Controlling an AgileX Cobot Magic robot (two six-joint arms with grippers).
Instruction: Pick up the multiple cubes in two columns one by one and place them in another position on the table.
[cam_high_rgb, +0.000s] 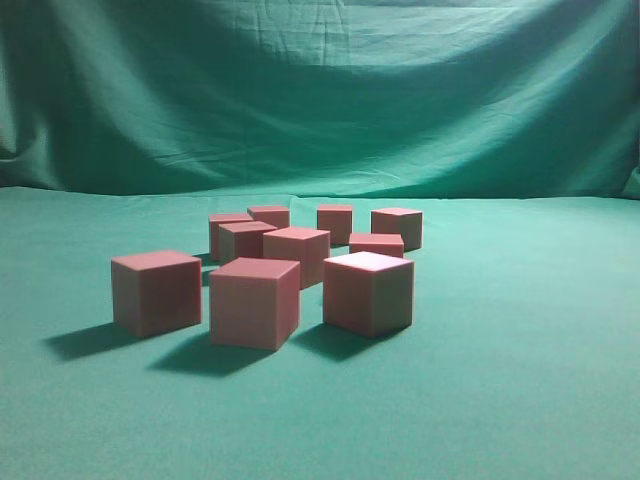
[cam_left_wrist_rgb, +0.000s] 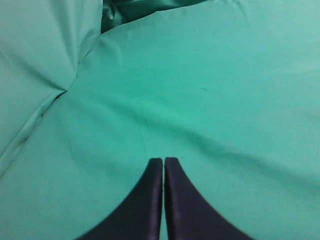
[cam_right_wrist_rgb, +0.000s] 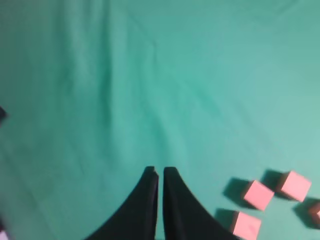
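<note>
Cubes, ten of them, sat clustered a little left of centre in the exterior view on the teal surface, three large in the foreground and seven smaller behind, loosely spaced rather than in tidy columns. Neither arm appeared in that view. In the left wrist view the left gripper hung over bare cloth with its fingers pressed together and nothing between them; a fold of the green drape lay at the upper left. In the right wrist view the right gripper likewise had its fingers closed on nothing, with three cubes and the edge of a fourth at the lower right of the frame, well clear of the fingertips. Judging by their matte, plain faces and crisp edges, the cubes looked light and rigid, unlikely to slip; each seemed best taken across two opposite flat sides, squarely, with the fingers opened first and lowered between neighbours without nudging them.
</note>
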